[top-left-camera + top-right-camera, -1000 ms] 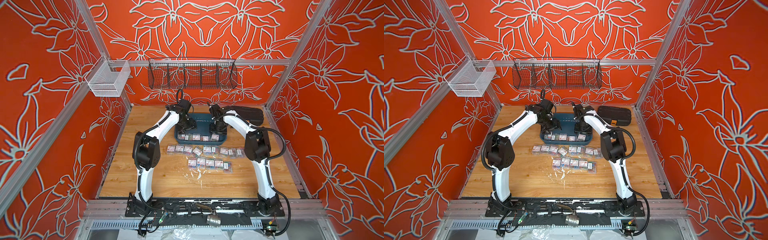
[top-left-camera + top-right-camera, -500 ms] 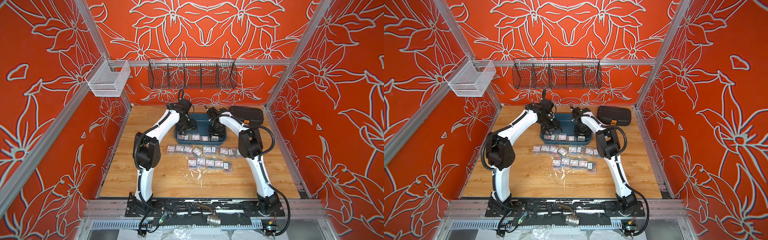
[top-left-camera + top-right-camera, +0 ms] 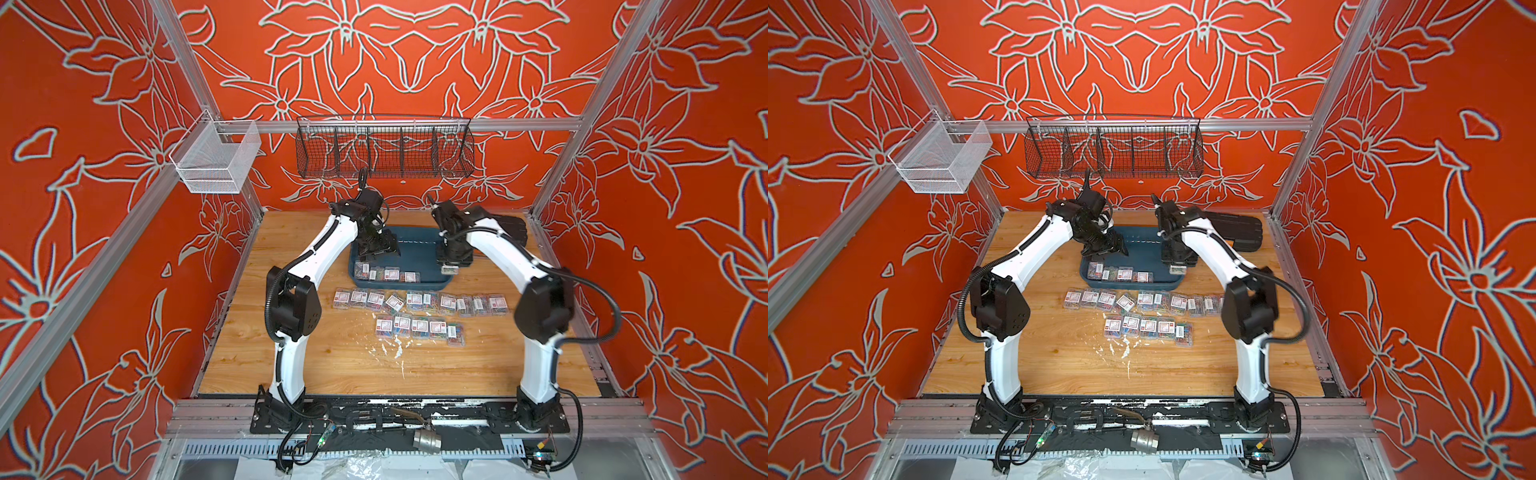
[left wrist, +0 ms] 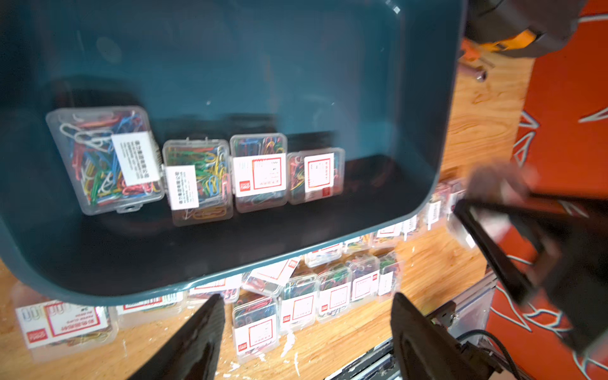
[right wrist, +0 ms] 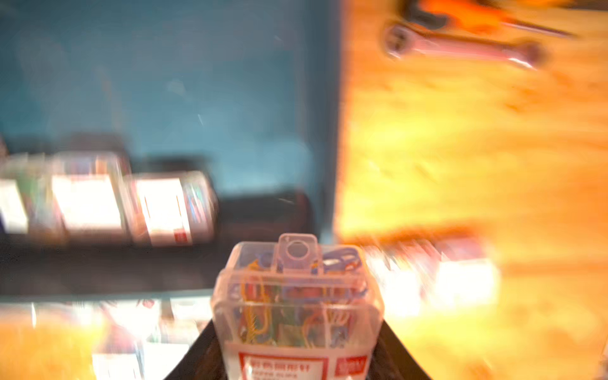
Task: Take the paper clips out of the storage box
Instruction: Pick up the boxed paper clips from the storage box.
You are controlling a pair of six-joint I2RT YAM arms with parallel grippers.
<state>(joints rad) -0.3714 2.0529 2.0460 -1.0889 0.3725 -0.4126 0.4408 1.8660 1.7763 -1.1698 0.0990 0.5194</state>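
The storage box is a teal tray at the back of the table, seen in both top views. Several clear paper clip boxes lie in a row along its near wall. My left gripper hangs open over the tray's left part, holding nothing. My right gripper is shut on one paper clip box, held label-up above the tray's right front corner. Many more paper clip boxes lie in two rows on the table in front of the tray.
A black case lies right of the tray, with a wrench on the wood beside it. A black wire basket and a white mesh basket hang on the rails. White flecks dot the table.
My right gripper dipped into the tray, shut on a paper clip box and has carried it toward the tray's right front corner. The left arm has moved up and back slightly.
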